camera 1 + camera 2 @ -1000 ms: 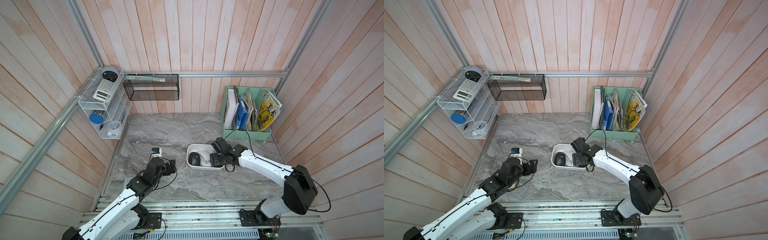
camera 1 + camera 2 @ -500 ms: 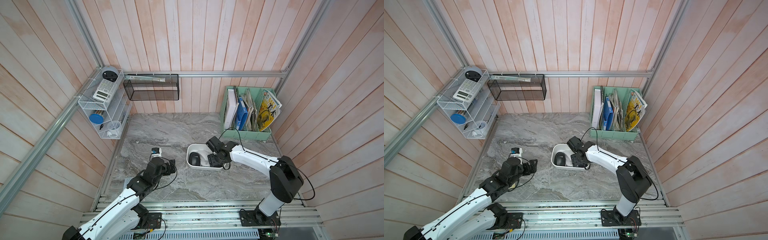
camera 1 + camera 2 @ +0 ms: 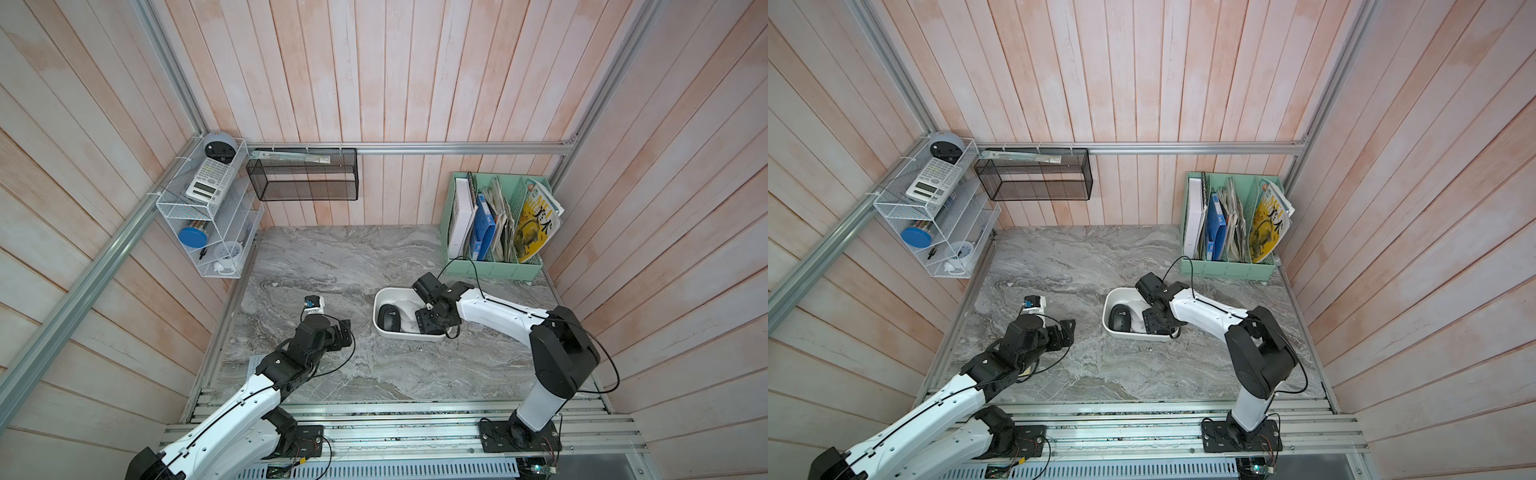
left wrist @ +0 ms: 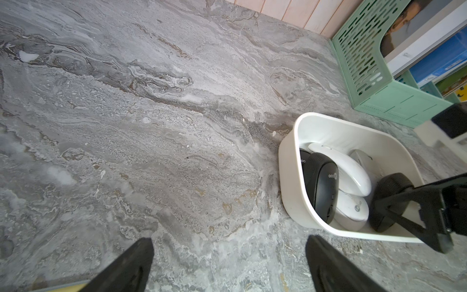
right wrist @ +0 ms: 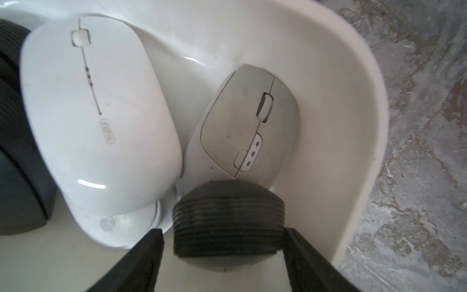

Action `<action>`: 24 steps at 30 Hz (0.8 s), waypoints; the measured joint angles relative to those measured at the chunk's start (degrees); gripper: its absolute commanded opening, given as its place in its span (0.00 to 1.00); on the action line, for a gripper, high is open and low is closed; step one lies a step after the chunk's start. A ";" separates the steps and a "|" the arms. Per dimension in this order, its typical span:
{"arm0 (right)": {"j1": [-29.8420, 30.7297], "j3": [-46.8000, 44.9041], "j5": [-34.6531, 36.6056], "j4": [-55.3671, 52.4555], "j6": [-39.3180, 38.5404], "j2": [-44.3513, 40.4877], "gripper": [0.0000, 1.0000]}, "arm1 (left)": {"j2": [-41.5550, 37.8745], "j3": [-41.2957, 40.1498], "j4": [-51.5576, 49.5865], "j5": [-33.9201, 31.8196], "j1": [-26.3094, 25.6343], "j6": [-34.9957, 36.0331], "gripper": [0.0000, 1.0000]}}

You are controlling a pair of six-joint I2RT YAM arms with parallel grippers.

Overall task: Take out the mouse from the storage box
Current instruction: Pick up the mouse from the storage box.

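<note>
The white storage box [image 3: 379,328] [image 3: 1105,321] [image 4: 285,161] [image 5: 353,126] sits mid-table with several mice in it. A black mouse [image 3: 389,318] [image 3: 1120,318] [image 4: 323,187] lies at its left end, beside a white mouse [image 5: 101,126] [image 4: 348,169] and a pale grey mouse [image 5: 247,126]. My right gripper [image 3: 428,322] [image 3: 1154,322] [image 5: 222,230] reaches into the box's right end. It straddles a black mouse with ribbed sides [image 5: 227,215] [image 4: 389,187]: one finger is at its side, the other a small gap away. My left gripper [image 3: 344,332] [image 3: 1065,332] [image 4: 228,239] hangs open over bare table left of the box.
A mint-green file holder [image 3: 494,266] [image 4: 379,83] with magazines stands at the back right. A black mesh basket [image 3: 303,178] hangs on the back wall, and a white wire shelf [image 3: 203,216] with a calculator hangs on the left wall. Wooden walls enclose the marble table [image 3: 332,257].
The right gripper's jaws have narrowed around the ribbed black mouse, and the right arm's elbow has swung left. The left arm has not moved.
</note>
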 measured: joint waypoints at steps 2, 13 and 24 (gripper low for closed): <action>0.00 0.00 -0.50 0.22 -0.13 0.61 0.76 | 0.13 0.00 0.00 -0.11 0.00 0.00 1.00; -0.07 -0.02 -1.42 0.98 -0.31 1.66 0.61 | 1.05 0.00 0.00 -0.15 0.00 0.04 1.00; -0.11 0.00 -1.75 0.70 -0.35 0.26 0.58 | 1.07 0.00 0.02 -0.17 0.00 0.07 1.00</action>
